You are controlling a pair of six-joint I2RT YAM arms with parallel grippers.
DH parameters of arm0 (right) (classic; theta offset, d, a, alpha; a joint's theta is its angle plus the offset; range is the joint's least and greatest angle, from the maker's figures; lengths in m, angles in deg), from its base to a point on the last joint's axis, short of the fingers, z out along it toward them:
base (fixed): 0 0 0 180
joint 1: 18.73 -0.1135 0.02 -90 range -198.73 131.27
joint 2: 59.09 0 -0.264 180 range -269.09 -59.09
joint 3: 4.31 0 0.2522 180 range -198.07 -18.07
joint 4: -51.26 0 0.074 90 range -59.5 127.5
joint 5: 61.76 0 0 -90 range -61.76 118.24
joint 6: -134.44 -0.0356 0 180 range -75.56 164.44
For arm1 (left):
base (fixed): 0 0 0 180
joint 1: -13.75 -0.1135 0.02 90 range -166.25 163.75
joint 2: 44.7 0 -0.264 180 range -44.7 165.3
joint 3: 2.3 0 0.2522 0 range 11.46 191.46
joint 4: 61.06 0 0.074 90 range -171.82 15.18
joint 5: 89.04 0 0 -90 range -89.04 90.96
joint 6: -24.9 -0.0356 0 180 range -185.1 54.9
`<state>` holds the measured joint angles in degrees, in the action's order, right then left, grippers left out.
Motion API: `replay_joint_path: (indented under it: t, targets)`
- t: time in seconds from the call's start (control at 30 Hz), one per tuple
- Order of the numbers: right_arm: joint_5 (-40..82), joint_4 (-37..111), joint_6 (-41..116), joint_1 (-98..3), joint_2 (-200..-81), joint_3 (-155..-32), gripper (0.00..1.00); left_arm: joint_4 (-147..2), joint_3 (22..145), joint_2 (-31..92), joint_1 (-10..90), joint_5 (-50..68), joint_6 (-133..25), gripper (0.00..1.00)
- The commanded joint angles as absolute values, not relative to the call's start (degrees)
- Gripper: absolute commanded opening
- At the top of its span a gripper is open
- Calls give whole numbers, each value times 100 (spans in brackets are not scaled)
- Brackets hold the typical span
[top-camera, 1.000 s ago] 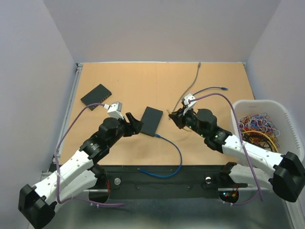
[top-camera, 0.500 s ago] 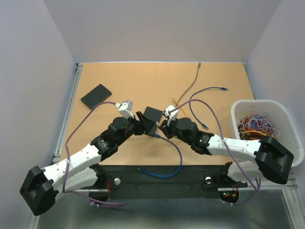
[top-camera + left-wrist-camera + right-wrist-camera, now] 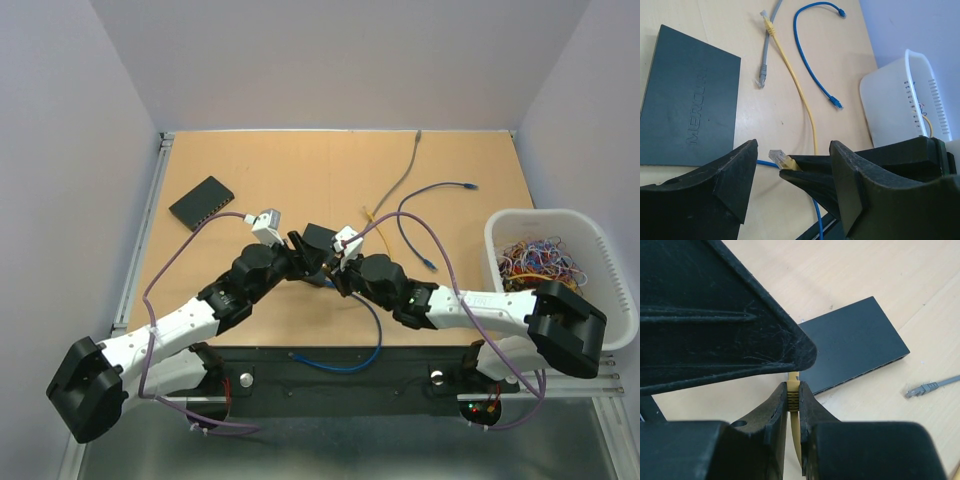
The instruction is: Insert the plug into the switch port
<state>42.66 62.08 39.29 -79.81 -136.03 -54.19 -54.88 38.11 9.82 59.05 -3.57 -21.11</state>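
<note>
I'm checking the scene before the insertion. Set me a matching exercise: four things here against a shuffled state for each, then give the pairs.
1. plug
2. left gripper
3. basket
4. grey cable

A. lies slack, unheld
B. open
C. pinched in the right gripper
D. holds tangled wires

Pairs: 1-C, 2-B, 3-D, 4-A
</note>
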Motion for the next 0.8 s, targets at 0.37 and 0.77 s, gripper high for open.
replay_joint_path:
  t: [0.37, 0.77]
  targets:
    - [3897, 7502, 3591, -8078, -13090, -5086, 0, -4547, 3326, 478, 5928, -177, -2124, 60]
    - [1797, 8768, 2686, -7551, -12667, -4479, 0, -2105, 2096, -874, 5928, 992, -2335, 59]
